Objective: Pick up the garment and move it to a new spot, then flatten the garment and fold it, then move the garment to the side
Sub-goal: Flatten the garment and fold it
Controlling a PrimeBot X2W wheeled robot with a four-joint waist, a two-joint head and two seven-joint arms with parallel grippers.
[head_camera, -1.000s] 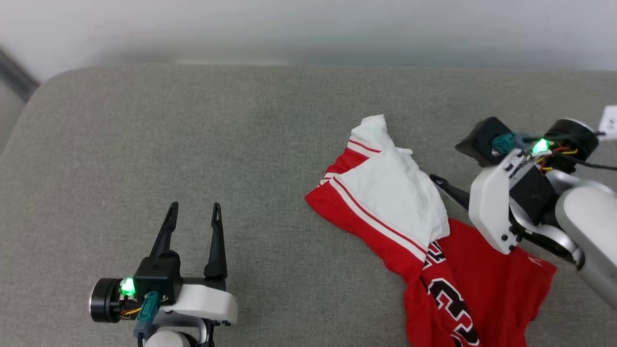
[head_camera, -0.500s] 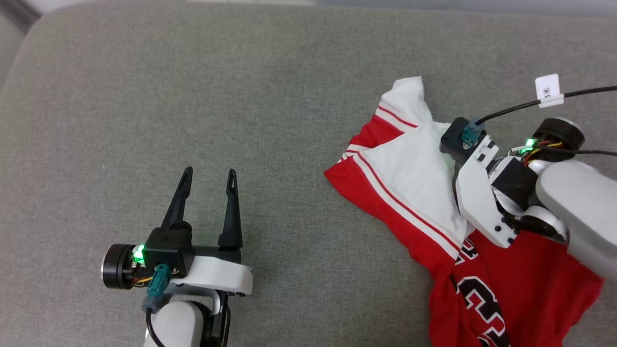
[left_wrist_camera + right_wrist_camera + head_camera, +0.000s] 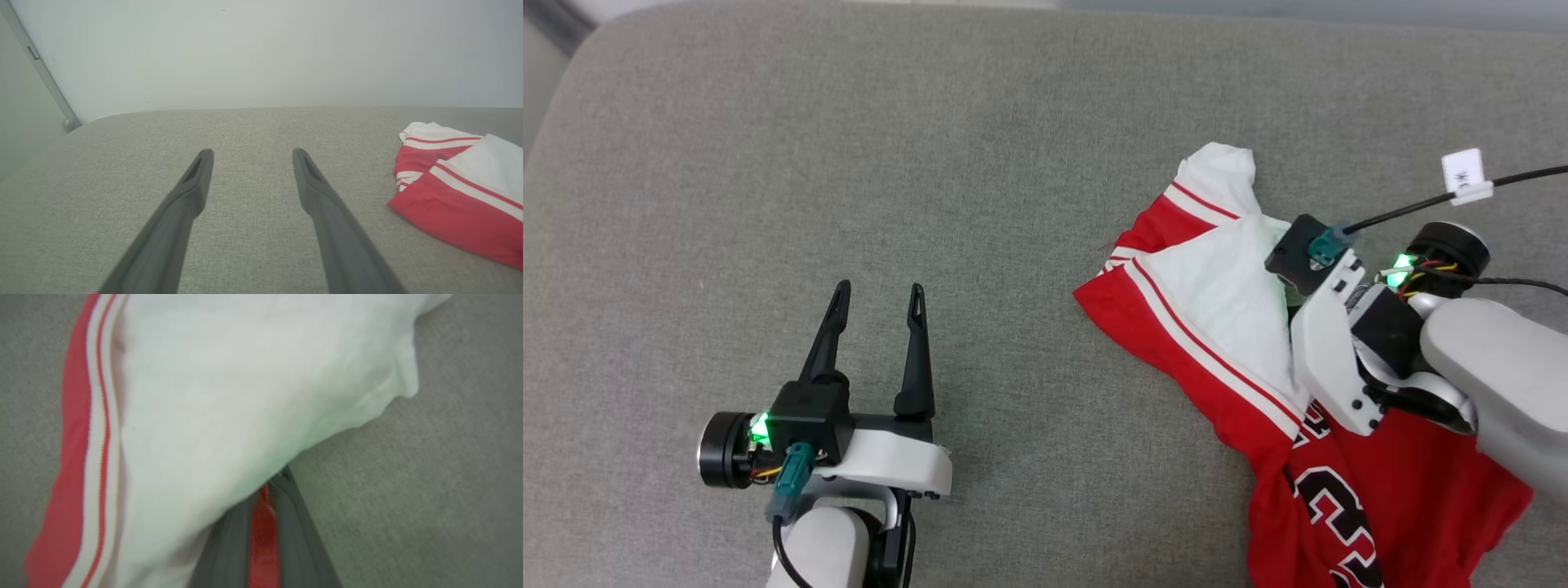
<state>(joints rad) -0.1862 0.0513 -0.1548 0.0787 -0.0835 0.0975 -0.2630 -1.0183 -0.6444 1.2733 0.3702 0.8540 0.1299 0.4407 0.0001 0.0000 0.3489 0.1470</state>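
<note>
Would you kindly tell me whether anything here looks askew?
The garment lies crumpled on the grey cushion, a white sleeve flopped over its red body, with the right gripper pinching red fabric beneath it.

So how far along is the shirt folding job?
Barely started. Nothing is done: the garment lies crumpled on the grey cushion. In hand: the right hand pinches red cloth under the white sleeve; the left hand hangs open, apart. Left: lift and move it, flatten, fold, set aside.

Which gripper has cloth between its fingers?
The right gripper: the red shirt is pinched between its fingers. The left gripper stands open over bare grey cushion.
</note>
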